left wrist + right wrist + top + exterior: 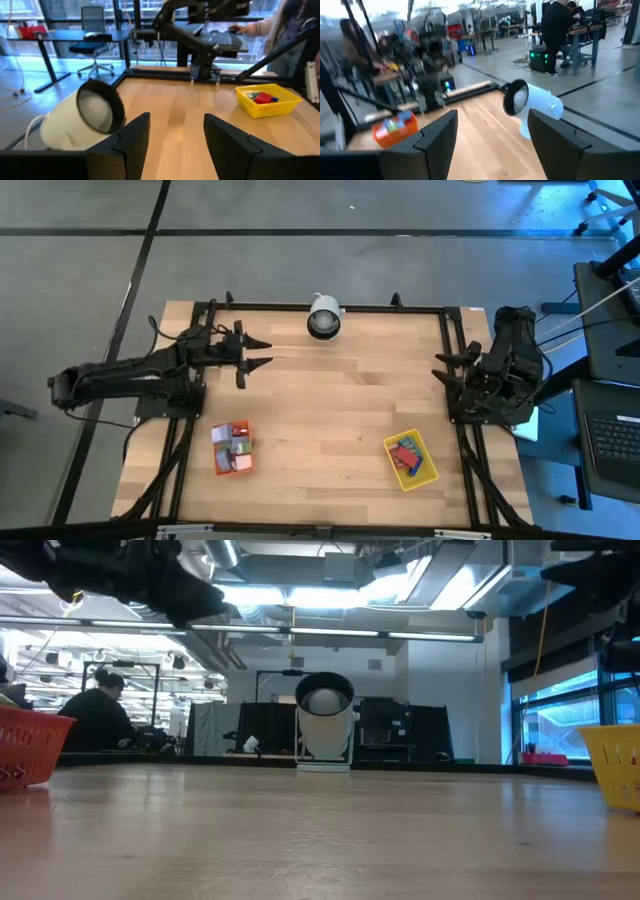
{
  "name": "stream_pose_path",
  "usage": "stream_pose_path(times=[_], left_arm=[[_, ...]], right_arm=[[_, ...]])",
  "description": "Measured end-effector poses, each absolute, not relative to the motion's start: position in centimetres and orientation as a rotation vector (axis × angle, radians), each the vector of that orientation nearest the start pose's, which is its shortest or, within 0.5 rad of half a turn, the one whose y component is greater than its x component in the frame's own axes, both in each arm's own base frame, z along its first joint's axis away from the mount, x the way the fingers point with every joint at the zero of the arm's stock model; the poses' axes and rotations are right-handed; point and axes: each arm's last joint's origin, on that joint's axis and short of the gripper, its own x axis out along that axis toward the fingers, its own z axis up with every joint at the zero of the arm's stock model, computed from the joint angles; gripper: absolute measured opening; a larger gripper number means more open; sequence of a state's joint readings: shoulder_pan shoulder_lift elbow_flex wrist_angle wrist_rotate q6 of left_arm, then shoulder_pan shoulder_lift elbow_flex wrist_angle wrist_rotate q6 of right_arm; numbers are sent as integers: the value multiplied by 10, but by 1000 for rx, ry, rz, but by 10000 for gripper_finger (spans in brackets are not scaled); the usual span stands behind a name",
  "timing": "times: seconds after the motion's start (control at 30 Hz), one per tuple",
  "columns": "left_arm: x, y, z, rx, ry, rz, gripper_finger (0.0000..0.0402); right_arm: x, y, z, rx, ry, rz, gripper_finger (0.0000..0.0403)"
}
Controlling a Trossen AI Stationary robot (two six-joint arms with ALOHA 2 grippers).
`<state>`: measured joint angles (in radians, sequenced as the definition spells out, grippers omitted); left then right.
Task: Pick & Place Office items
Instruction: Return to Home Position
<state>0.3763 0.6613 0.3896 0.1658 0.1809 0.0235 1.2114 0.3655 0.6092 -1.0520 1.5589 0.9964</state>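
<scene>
A white lamp [323,317] sits at the wooden table's [340,400] far edge. An orange basket [236,470] stands front left and a yellow basket [427,453] front right, well apart.

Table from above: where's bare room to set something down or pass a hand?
The widest bare tabletop lies centrally, bordered by the white lamp at the far edge, the orange basket and the yellow basket. The near strip between the baskets is free too. Crowded: the sides, by the left end effector and right end effector.

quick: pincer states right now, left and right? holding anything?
left pincer: open, holding nothing.
right pincer: open, holding nothing.
</scene>
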Motion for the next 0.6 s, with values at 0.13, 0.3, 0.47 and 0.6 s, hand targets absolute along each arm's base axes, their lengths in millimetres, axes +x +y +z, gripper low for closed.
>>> stream_pose_path(times=[0.13,0.3,0.47,0.6], left_arm=[[149,57,240,-12,117,216,182],[149,57,233,-9,101,207,182],[148,57,227,-14,114,197,182],[148,56,227,-15,114,179,182]], right_arm=[[42,34,258,240,-41,-334,242],[44,36,233,257,-46,-353,242],[45,37,208,308,-58,-367,242],[46,37,195,316,-60,-371,242]])
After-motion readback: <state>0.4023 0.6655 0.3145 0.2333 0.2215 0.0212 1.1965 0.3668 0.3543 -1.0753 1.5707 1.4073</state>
